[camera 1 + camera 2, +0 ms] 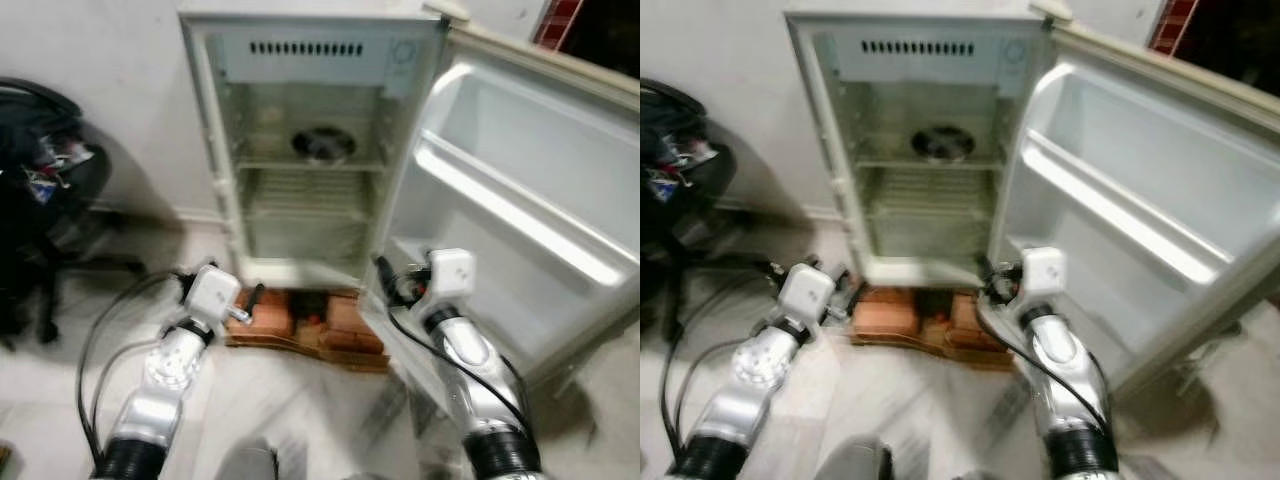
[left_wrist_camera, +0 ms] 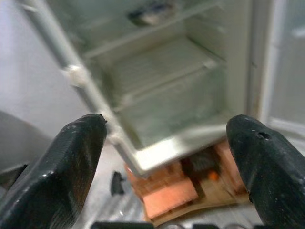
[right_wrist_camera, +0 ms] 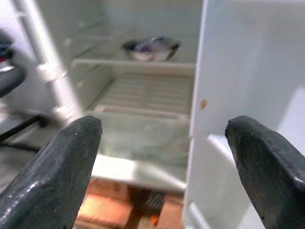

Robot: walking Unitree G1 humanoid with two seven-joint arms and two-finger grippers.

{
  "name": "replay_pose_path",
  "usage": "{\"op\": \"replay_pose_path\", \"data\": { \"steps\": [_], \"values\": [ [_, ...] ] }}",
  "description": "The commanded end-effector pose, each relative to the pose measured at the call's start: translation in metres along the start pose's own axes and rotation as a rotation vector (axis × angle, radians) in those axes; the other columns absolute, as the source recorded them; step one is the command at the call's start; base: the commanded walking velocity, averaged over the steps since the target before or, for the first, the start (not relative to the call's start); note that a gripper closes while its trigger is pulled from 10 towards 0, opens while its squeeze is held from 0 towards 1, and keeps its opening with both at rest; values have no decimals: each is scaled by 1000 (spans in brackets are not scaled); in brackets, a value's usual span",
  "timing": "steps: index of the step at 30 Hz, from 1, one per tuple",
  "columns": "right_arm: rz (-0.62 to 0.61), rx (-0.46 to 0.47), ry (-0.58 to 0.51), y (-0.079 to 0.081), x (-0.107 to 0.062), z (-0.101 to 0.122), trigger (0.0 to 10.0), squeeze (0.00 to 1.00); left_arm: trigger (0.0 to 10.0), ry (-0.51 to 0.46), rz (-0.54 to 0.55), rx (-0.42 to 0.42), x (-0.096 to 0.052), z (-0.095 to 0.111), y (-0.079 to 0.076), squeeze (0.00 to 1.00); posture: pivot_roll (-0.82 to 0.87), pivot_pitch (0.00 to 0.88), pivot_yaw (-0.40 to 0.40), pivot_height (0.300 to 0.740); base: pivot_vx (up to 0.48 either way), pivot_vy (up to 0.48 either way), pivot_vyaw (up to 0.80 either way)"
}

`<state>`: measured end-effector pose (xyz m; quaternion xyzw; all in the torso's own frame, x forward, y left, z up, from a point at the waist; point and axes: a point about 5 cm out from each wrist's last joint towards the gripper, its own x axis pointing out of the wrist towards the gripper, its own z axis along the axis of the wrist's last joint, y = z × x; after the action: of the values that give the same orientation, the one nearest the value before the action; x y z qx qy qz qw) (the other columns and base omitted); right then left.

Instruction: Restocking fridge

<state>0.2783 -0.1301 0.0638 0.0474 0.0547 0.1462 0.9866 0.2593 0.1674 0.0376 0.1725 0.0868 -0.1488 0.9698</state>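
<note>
1. Pale, glossy floor tiles (image 1: pixel 300 400) run up to a plain white wall (image 1: pixel 120 90), with a dark office chair (image 1: pixel 40 180) standing off to the robot's left beside it.
2. Against that wall stands a small white fridge (image 1: pixel 215 150), boxy with rounded plastic edges, raised on reddish-orange bricks (image 1: pixel 345 325) set on a thin wooden board.
3. Its door (image 1: pixel 540 200) is swung wide to the robot's right, showing smooth moulded door shelves (image 1: pixel 520 215) with a long rounded rail.
4. Inside, wire-ribbed shelves (image 1: pixel 305 195) span the cabinet; a shallow metal bowl (image 1: pixel 323 145) sits on the upper shelf, and a vented panel (image 1: pixel 305 48) runs across the top.
5. The lower shelf and the cabinet floor carry nothing that can be made out, though the picture is blurred.
6. The left gripper (image 2: pixel 167 157) is held low before the fridge's hinge-free front edge, near the bricks; its two blunt black fingers (image 2: pixel 57 167) stand wide apart, grasping nothing.
7. The right gripper (image 3: pixel 164 162) is held just before the door's inner edge, its matt black fingers (image 3: pixel 267 167) likewise spread and bare.
8. Black cables (image 1: pixel 100 330) loop through the air beside the left arm.
9. Open floor lies between the two arms and the brick base.
</note>
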Motion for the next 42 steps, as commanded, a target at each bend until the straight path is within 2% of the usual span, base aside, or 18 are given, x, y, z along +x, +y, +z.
{"op": "replay_pose_path", "data": {
  "steps": [1, 6, 11, 12, 14, 16, 17, 20, 21, 23, 24, 27, 28, 29, 32, 33, 34, 42],
  "values": [
    [-8, -5, 3, -8, -2, 2, 10000, 0, 10000, -35, -29, 14, 3, 7, -5, 0, 63, 6, -9, 740, 0, -480, 0],
    [135, 23, 25, 5, 2, 1, 10000, 0, 10000, -23, -10, -8, 1, 3, -4, 0, 78, 3, -23, 740, 0, -480, 0],
    [460, 62, 100, 28, -11, -2, 10000, 0, 10000, -12, -11, -39, -2, 0, -6, 0, 78, 6, -27, 740, -58, -438, 0],
    [460, 62, 100, 28, -11, -2, 10000, 0, 10000, -12, -11, -39, -2, 0, -6, 0, 78, 6, -27, 740, -292, -379, 0],
    [628, 76, 159, 35, -25, -5, 10000, 0, 10000, -6, -20, -42, -4, -2, -7, 0, 78, 7, -28, 740, -321, -358, 0],
    [750, 70, 220, 34, -38, -9, 10000, 0, 10000, -10, -30, -36, -5, -3, -9, 0, 78, 8, -28, 740, -317, -360, 0],
    [780, 60, 262, 29, -43, -12, 10000, 0, 10000, -22, -33, -35, -6, -2, -9, 0, 79, 8, -29, 740, -292, -382, 0],
    [798, 16, 313, 20, -47, -17, 10000, 0, 10000, -23, -35, -40, -6, -2, -9, 0, 79, 8, -28, 740, 0, 0, 0],
    [738, -60, 316, 11, -42, -21, 10000, 0, 10000, -18, -31, -38, -6, -2, -8, 0, 80, 10, -27, 740, 0, 0, 0],
    [642, -136, 312, -3, -35, -23, 10000, 0, 10000, -10, -22, -34, -6, -3, -7, 0, 82, 12, -28, 740, 0, 0, 0],
    [642, -136, 312, -3, -35, -23, 10000, 0, 10000, -10, -22, -34, -6, -3, -7, 0, 82, 12, -28, 740, 0, 0, 0],
    [500, -195, 264, -15, -23, -17, 10000, 0, 10000, -3, 4, -30, -7, -5, -4, 0, 85, 13, -27, 740, 0, 0, 0],
    [453, -187, 245, -19, -19, -12, 10000, 0, 10000, 9, 30, -35, -8, -7, 0, 0, 88, 13, -25, 740, 0, 0, 0],
    [340, -209, 182, -25, -10, -1, 10000, 0, 10000, 48, 113, -96, -9, -13, 10, 0, 86, 15, -22, 740, 0, 0, 0],
    [289, -199, 136, -27, -3, 5, 10000, 0, 10000, 83, 191, -149, -11, -18, 20, 0, 86, 15, -20, 740, 0, 0, 0],
    [253, -183, 76, -26, 1, 12, 10000, 0, 10000, 105, 263, -202, -13, -23, 29, 0, 89, 15, -19, 740, 0, 0, 0],
    [227, -184, 53, -26, 4, 15, 10000, 0, 10000, 115, 293, -219, -15, -25, 33, 0, 89, 15, -19, 740, 0, 0, 619],
    [60, -177, -38, -25, 15, 25, 10000, 0, 10000, 88, 354, -241, -19, -24, 44, 0, 99, 12, -23, 740, 0, 0, 739]
  ]
}}
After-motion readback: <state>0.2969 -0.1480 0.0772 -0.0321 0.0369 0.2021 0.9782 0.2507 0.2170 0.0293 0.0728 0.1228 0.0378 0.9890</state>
